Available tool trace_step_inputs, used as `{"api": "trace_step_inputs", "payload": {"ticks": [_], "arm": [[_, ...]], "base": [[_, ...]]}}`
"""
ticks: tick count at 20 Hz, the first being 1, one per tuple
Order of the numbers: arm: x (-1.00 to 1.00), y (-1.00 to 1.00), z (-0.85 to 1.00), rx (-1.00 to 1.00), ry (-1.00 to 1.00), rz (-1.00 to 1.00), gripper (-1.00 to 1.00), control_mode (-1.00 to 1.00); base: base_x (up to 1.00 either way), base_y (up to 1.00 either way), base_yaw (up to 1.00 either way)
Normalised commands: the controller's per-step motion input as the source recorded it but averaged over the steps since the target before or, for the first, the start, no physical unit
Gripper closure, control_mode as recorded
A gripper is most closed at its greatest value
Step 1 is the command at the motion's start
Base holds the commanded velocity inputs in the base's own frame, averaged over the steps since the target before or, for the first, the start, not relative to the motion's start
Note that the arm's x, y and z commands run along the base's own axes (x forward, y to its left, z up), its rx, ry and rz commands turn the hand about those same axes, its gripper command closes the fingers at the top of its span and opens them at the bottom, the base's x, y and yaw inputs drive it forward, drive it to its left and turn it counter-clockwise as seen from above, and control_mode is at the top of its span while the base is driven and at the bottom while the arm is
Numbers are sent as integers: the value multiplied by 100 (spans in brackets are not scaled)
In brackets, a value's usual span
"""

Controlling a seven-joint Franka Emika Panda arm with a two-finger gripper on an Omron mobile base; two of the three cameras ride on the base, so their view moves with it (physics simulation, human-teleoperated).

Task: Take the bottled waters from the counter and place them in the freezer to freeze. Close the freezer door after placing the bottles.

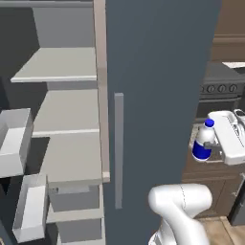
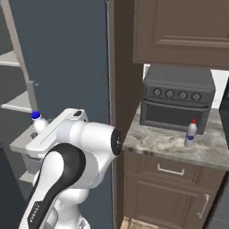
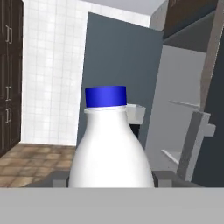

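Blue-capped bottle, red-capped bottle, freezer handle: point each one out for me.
Blue-capped bottle [image 1: 204, 141], left base view, on its white body.
Red-capped bottle [image 2: 191, 133], right base view, on its body, standing on the counter.
Freezer handle [image 1: 118, 148], left base view, mid-length of the grey bar.

1. Freezer [image 1: 62, 143] stands open on the left; pale shelves bare, w/ free room above each.
2. Closed slate door [image 1: 158, 95] w/ bar handle [image 1: 118, 150] stands betw. gripper [image 1: 210, 149] and shelves.
3. White bins [image 1: 16, 143] jut out at far left, narrowing the way in.
4. Toaster oven [image 2: 176, 98] takes up back of counter [image 2: 156, 143].
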Motion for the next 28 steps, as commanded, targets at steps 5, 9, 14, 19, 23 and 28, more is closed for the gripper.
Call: {"api": "trace_step_inputs", "payload": {"ticks": [5, 9, 14, 19, 23, 28], "arm": [[0, 0, 0, 0, 0, 0, 100, 100], [0, 0, 0, 0, 0, 0, 100, 100], [0, 0, 0, 0, 0, 0, 100, 100], [0, 0, 0, 0, 0, 0, 100, 100], [0, 0, 0, 0, 0, 0, 100, 100], [0, 0, 0, 0, 0, 0, 100, 100]], "base": [[-2, 95, 5], [0, 81, 0], [0, 79, 7], [0, 14, 13], [0, 0, 10], [17, 1, 8]]}}
